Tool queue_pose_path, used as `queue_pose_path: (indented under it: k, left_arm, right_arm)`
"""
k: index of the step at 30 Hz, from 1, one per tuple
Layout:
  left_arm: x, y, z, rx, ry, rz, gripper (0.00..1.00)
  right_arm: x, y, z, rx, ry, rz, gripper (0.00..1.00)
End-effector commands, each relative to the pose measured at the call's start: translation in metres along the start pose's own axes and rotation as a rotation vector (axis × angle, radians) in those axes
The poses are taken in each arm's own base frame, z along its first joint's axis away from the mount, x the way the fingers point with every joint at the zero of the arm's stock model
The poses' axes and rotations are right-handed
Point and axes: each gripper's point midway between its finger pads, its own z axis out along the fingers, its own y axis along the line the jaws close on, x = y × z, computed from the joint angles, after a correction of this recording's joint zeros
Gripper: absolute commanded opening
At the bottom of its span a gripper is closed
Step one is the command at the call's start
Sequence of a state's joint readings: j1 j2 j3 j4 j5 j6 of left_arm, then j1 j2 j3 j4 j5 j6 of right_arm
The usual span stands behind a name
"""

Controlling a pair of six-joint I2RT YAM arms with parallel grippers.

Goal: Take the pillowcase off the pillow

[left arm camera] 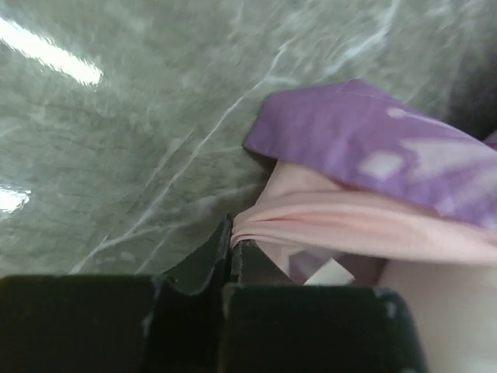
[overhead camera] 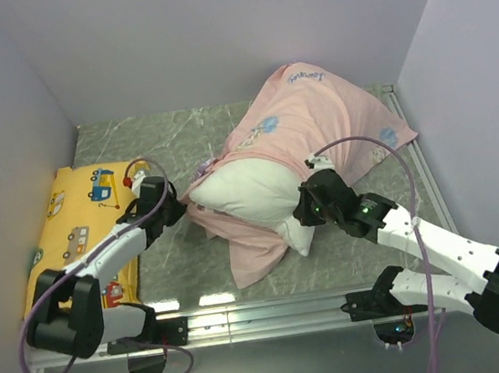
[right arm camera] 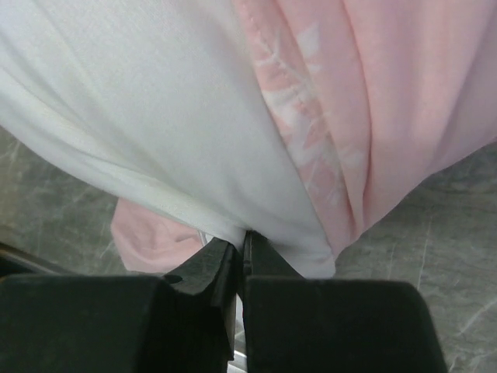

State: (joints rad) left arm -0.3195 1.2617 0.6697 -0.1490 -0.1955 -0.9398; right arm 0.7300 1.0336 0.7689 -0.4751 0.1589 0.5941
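Left fingers [left arm camera: 233,247] nipped shut on the pillowcase [overhead camera: 314,114] hem at the left end of the pillow [overhead camera: 250,191], right fingers [right arm camera: 239,250] clamped on its near white corner, case bunched far-right across the bench [overhead camera: 133,137].

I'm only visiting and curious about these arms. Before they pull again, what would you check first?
1. Is the left gripper shut on the pillowcase edge? Ok, though the bite is thin.
2. Is the right gripper shut on the pillow corner? Ok.
3. Does the right gripper hold the pillow alone, with no pillowcase caught? Cannot tell, the pinch hides it.
4. Is the pillow partly out of the opening? Ok.
5. Is the yellow cushion apart from the pillowcase? Ok.
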Motion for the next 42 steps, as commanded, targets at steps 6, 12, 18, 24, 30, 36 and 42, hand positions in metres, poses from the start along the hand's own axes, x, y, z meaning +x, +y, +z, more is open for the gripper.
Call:
queue_pose_path:
  k: [6, 12, 18, 24, 30, 36, 42]
  left_arm:
    - [0.019, -0.012, 0.030, 0.127, 0.004, -0.055, 0.00]
    - [0.018, -0.072, 0.013, 0.412, 0.034, -0.007, 0.54]
    - [-0.019, -0.103, -0.003, 0.504, 0.004, -0.050, 0.82]
    - [-0.070, -0.101, -0.018, 0.420, -0.088, -0.038, 0.93]
    - [-0.097, -0.121, -0.051, 0.517, -0.118, -0.022, 0.99]
    - [-0.102, -0.125, -0.100, 0.578, -0.149, -0.071, 0.99]
    - [-0.031, -0.146, -0.132, 0.686, -0.050, -0.029, 0.99]
  right_arm:
    - [-0.008, -0.008, -0.008, 0.017, -0.039, -0.041, 0.00]
    - [-0.015, 0.043, -0.021, -0.189, -0.028, -0.055, 0.00]
    - [-0.029, 0.077, -0.022, -0.312, -0.061, -0.017, 0.00]
    - [-0.060, 0.115, -0.029, -0.468, -0.078, 0.034, 0.00]
    - [-0.102, 0.157, -0.047, -0.653, -0.098, 0.123, 0.00]
    - [-0.152, 0.166, -0.031, -0.755, -0.087, 0.256, 0.00]
    - [-0.189, 0.199, -0.031, -0.824, -0.106, 0.283, 0.00]
